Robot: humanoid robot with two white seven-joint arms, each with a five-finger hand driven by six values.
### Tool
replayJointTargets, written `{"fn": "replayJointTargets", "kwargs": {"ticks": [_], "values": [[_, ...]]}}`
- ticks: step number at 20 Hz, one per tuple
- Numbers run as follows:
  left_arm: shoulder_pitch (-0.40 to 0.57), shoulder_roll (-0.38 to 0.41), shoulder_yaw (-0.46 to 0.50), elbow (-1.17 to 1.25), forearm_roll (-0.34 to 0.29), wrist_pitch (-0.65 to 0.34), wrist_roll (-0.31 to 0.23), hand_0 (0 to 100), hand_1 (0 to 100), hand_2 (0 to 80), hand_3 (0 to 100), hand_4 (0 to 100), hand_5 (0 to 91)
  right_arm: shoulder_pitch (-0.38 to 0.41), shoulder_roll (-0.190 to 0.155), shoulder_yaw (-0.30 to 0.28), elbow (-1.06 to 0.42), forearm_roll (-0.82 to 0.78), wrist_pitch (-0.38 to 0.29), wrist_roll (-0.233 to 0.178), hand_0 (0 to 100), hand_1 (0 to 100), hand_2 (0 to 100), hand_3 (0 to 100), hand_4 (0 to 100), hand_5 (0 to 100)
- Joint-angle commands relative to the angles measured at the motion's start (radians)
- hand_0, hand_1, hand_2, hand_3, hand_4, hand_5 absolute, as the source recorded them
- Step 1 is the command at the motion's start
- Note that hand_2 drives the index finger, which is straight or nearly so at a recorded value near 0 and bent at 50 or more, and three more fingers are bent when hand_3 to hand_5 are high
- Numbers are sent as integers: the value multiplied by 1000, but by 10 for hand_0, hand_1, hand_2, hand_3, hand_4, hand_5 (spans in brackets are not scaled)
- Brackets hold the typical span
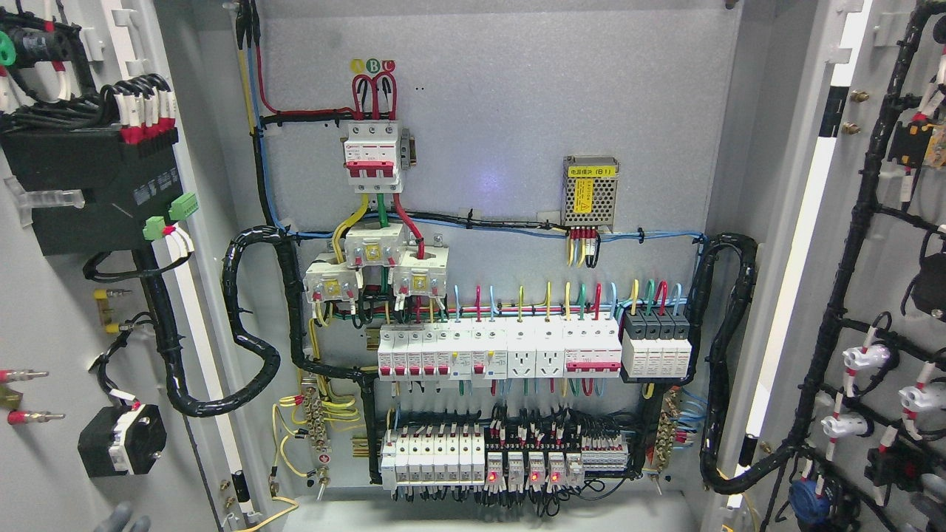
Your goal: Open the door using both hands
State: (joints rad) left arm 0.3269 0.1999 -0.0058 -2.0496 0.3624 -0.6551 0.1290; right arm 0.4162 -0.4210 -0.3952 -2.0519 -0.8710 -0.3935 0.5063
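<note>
A grey sheet-steel electrical cabinet fills the view, its flat back panel (502, 118) carrying the wiring.

Doors: the left-hand grey steel door leaf (44, 310) and the right-hand grey steel door leaf (898, 310) both stand swung wide, inner faces turned to the camera, one at each edge of the view. Judged from this, the opening is essentially complete.

Hands: at the lower left corner, grey rounded fingertips (122, 519) just enter the view against the left leaf; whether they are spread, curled or gripping cannot be told. A grey shape at the lower right corner is too cropped to identify.

Recommendation: any remaining push should bear on bare sheet metal near each leaf's free edge, both sides moving evenly, clear of the black box-shaped module (89, 185) and black bundled harness (850, 295) mounted on the leaves.

Interior, between the leaves: a white three-pole breaker with red toggles (375, 157), and far lower down, white breaker rows (502, 355).
</note>
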Motion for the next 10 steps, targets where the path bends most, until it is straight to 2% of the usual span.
{"fn": "replayJointTargets", "kwargs": {"ticks": [1, 10], "values": [[-9, 21, 92, 34, 29, 6, 0, 0, 0, 0, 0, 0, 0, 18, 1, -51, 3, -3, -1, 0, 191, 0, 0, 0, 0, 0], [-40, 44, 154, 89, 89, 11, 0, 0, 0, 0, 0, 0, 0, 45, 10, -73, 7, -11, -1, 0, 191, 0, 0, 0, 0, 0]]}}
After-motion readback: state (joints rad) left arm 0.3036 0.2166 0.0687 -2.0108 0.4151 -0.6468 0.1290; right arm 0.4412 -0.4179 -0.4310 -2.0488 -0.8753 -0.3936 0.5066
